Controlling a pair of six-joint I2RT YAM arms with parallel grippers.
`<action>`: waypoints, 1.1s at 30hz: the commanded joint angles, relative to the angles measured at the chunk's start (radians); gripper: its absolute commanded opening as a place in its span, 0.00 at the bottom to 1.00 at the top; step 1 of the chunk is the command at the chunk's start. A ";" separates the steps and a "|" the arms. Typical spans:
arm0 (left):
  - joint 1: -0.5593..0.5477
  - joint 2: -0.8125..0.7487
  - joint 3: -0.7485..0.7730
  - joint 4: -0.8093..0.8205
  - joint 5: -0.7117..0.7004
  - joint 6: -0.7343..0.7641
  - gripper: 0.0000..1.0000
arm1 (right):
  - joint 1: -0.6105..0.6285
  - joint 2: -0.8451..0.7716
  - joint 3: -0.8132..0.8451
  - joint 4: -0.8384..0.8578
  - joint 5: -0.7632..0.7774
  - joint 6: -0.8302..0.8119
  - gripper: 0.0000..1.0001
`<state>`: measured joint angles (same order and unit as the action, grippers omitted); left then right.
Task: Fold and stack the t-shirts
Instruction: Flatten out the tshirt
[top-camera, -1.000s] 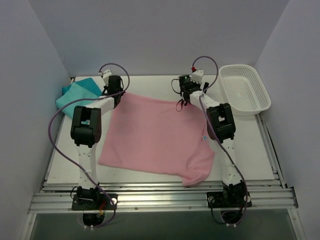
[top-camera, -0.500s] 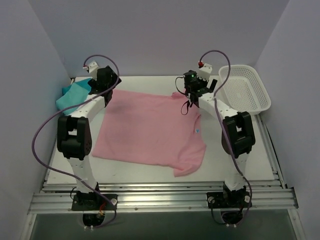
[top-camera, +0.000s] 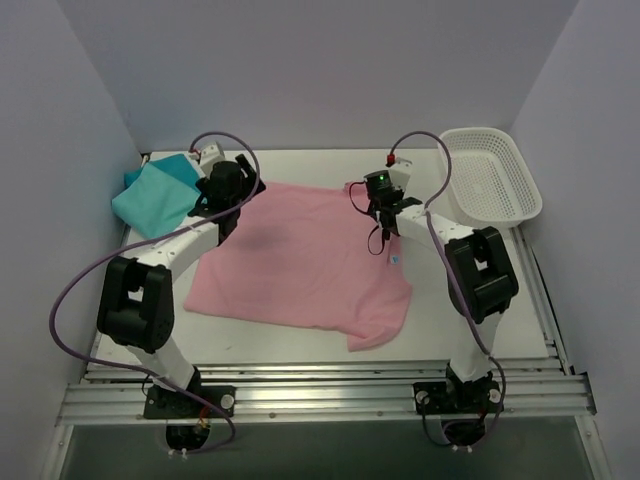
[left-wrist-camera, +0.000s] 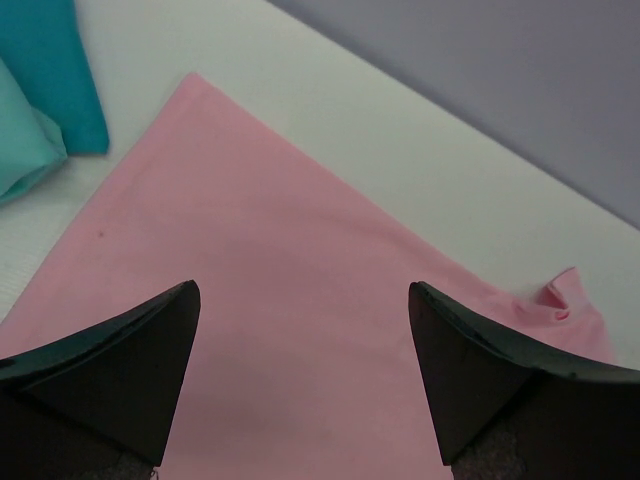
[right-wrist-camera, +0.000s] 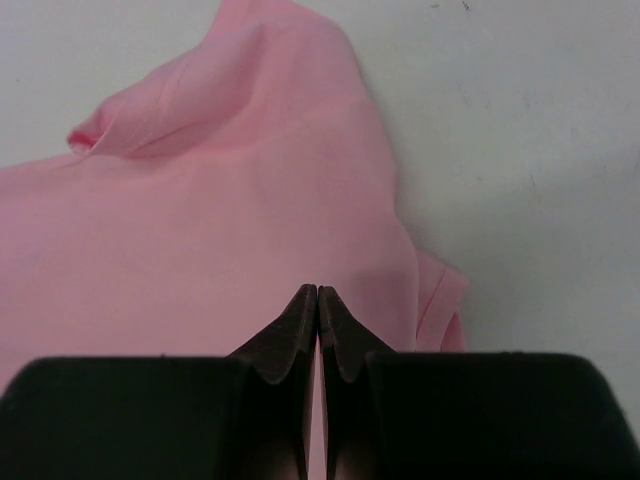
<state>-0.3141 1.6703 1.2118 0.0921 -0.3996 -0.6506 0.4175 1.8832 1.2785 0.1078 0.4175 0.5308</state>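
With the left pincer (left-wrist-camera: 302, 290) spread wide and empty over the pink t-shirt (top-camera: 300, 260), and the right pincer (right-wrist-camera: 317, 292) pinched fully together by its far sleeve, no cloth visibly gripped. Lying flat, unfolded. Teal t-shirt (top-camera: 155, 190) far left, seemingly folded. Folding and stacking probably yet to do.

Teal shirt (left-wrist-camera: 45, 70) cut off at edge; pink shirt (top-camera: 300, 260) label (top-camera: 397, 261) unreadable.

Your left gripper (left-wrist-camera: 302, 300) now stands spread wide where it was pinched a second ago, and the pink t-shirt (left-wrist-camera: 270, 240) lies loose beneath and ahead of it. Your right gripper (right-wrist-camera: 318, 292), open before, has snapped closed just above the cloth.
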 joint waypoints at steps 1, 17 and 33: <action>-0.003 0.022 -0.029 0.047 0.039 -0.007 0.94 | -0.043 0.084 0.105 0.030 -0.077 -0.003 0.00; -0.022 -0.015 -0.149 0.133 0.070 0.026 0.94 | -0.169 0.708 0.754 -0.031 -0.235 0.049 0.00; -0.043 -0.145 -0.221 0.167 0.042 0.039 0.94 | -0.047 0.310 0.457 0.236 -0.215 -0.031 0.88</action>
<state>-0.3450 1.6005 1.0008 0.1917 -0.3370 -0.6167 0.2859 2.4310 1.8709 0.2607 0.1726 0.4973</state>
